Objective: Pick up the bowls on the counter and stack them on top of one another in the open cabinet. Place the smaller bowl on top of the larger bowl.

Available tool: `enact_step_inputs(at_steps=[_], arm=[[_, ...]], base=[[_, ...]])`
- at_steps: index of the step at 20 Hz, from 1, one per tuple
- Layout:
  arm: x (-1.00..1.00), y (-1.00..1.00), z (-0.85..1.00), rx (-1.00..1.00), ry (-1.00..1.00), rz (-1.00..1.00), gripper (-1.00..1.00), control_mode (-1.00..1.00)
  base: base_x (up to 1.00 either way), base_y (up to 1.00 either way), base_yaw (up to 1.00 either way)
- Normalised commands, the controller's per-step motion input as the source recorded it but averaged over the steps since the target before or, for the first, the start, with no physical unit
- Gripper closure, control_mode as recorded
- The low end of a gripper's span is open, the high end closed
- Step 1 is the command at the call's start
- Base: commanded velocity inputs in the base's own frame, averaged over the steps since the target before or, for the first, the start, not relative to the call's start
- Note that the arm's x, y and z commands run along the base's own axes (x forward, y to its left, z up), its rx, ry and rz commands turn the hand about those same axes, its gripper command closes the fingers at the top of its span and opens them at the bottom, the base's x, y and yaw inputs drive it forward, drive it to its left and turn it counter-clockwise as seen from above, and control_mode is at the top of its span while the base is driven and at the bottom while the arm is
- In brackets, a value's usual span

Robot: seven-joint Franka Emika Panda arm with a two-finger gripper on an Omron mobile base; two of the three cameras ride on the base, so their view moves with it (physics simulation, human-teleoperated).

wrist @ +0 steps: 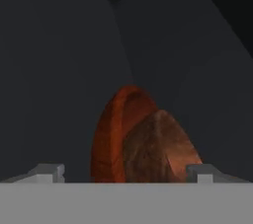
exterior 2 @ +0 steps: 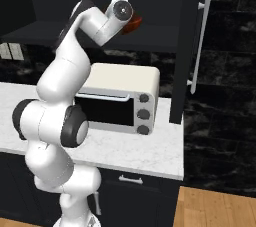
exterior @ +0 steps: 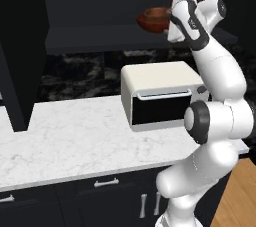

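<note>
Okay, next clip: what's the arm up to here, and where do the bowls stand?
The white arm reaches up to the open cabinet, its gripper at the shelf. Both wooden bowls sit there together: the smaller bowl rests against the larger bowl, apparently stacked on it. In the hand view the fingers stand wide on either side, not clamping the bowls. Below, the toaster oven sits on the counter.

Black marble backsplash (exterior: 75, 73) with pale veining behind worktop, mid-left of left base view. Cream toaster oven (exterior: 161, 93) with dark glass door, three knobs, centre frame. Dark base cabinets (exterior: 100, 193) with silver handles along bottom. Tall black cabinet door (exterior 2: 192, 41) with long silver handle, upper right of right base view. Wood plank floor (exterior 2: 215, 206) lower right. Pale outlet plate (exterior 2: 11, 51) far left.
</note>
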Motion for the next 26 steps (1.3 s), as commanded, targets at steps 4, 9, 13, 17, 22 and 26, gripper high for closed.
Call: enact_step_inputs(at_steps=[4,9,13,17,22,26], arm=[[-0.99,0.30,0.00,-0.04,-0.02,0.00,-1.00,-1.00],[-1.00,0.19,-0.05,-0.07,0.02,0.00,-1.00,-1.00],[-1.00,0.23,-0.38,-0.09,0.14,0.01,-1.00,-1.00],[-1.00,0.21,-0.74,-0.16,0.21,0.04,-1.00,-1.00],[-1.00,0.02,-0.93,-0.18,0.32,0.09,-1.00,-1.00],[-1.00,0.00,-1.00,-0.17,0.31,0.11,-1.00,-1.00]], base=[[0.00,0.00,0.00],[0.00,0.00,0.00],[0.00,0.00,0.00],[0.00,0.00,0.00],[0.00,0.00,0.00],[0.00,0.00,0.00]])
